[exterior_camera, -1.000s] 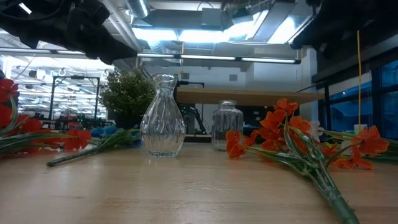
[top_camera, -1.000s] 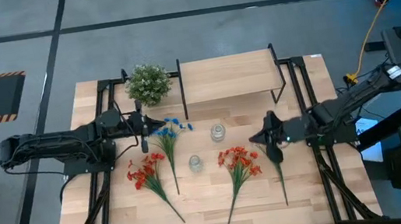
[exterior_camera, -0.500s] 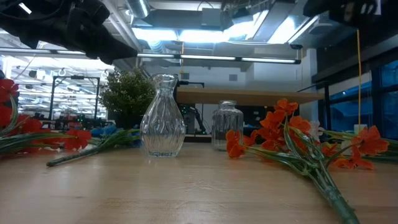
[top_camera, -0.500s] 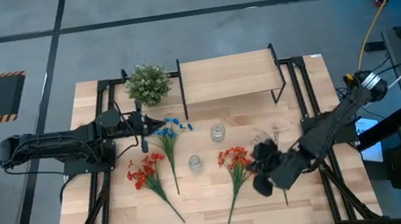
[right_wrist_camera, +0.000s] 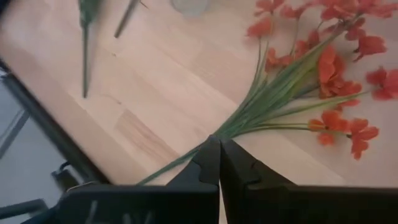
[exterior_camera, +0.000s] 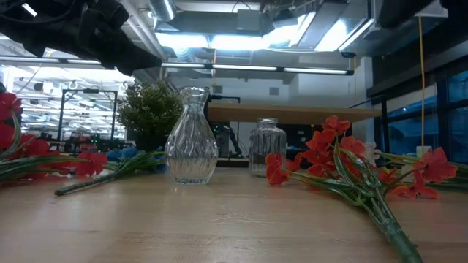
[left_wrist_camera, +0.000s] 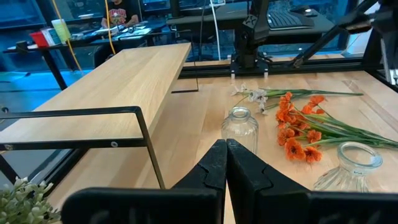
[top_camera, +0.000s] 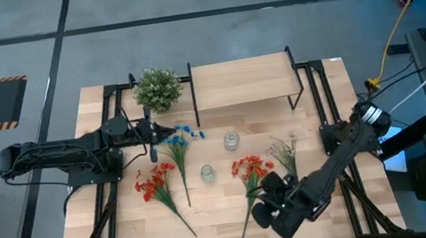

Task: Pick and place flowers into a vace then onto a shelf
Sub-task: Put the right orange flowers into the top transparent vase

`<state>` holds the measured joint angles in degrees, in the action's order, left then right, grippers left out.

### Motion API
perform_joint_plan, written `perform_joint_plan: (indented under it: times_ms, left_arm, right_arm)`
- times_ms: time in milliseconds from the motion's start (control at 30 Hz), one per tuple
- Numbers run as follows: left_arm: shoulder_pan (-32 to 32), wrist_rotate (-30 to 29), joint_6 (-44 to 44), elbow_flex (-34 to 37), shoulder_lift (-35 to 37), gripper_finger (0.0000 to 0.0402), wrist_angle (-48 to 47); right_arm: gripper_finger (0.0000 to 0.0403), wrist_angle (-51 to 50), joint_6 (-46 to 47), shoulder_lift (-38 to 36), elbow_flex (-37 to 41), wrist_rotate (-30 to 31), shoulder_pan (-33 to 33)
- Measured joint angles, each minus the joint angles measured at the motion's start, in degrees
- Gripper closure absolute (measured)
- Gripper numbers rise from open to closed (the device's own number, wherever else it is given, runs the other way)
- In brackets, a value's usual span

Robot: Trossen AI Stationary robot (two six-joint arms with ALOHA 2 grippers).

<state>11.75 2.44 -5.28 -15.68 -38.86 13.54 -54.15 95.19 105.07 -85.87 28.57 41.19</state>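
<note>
Light wood tabletop (top_camera: 216,198) fills my view, with all four sprays lying flat on it and nothing in a vase yet. My right claw (right_wrist_camera: 219,163) is pinched fully shut and holds nothing; it hangs over the stem end of the near red-orange spray (right_wrist_camera: 298,81), the stems fanning out just ahead of its tips. Past those blooms stands the waisted glass vase (top_camera: 206,172), and farther on the squat glass jar (top_camera: 231,140). The pale white-green spray (top_camera: 286,152) lies off to the claw's outer side, near the arm. I think the tips sit above the stems rather than on them, but the wrist picture is too close to be sure.

To do this step well I'd open the fingers wide first, come down across the bunched stems where they converge, and close there, not on the blooms.

Across the table, my left claw (left_wrist_camera: 225,163) waits, also shut and empty, by the blue spray (top_camera: 176,138); the shelf (top_camera: 241,82) lies beyond it.
</note>
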Motion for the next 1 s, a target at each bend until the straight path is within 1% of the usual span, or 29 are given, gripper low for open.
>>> perform_joint_plan:
  times_ms: [100,367,533,633,733,833,1000]
  left_arm:
    - [0.0,-0.07,0.0,0.0,0.01,0.0398,0.0]
    - [-0.02,-0.09,0.0,0.0,0.01,0.0398,0.02]
    - [0.0,-0.09,-0.02,0.0,0.01,0.0398,0.07]
    - [0.0,-0.07,-0.02,0.0,0.01,0.0398,0.07]
    - [0.0,-0.07,-0.02,0.02,0.01,0.0398,0.07]
    - [-0.01,-0.07,-0.02,0.02,0.01,0.0398,0.07]
    - [0.0,-0.04,0.0,0.02,0.01,0.0398,0.07]
  right_arm:
    - [0.0403,0.03,0.12,1.73,-0.02,-1.57,-0.16]
    - [0.0401,0.3,-0.04,3.6,-0.02,-1.79,-1.47]
    - [0.0382,0.29,2.74,3.6,-0.02,-1.75,-2.13]
    - [0.0357,0.31,4.56,3.6,-0.02,-1.75,-2.52]
    - [0.0323,0.33,6.53,3.6,-0.02,-1.75,-2.48]
    - [0.0281,0.39,7.93,3.6,-0.02,-2.79,-2.4]
    - [0.0207,0.29,9.38,3.6,-0.02,-2.83,-2.49]
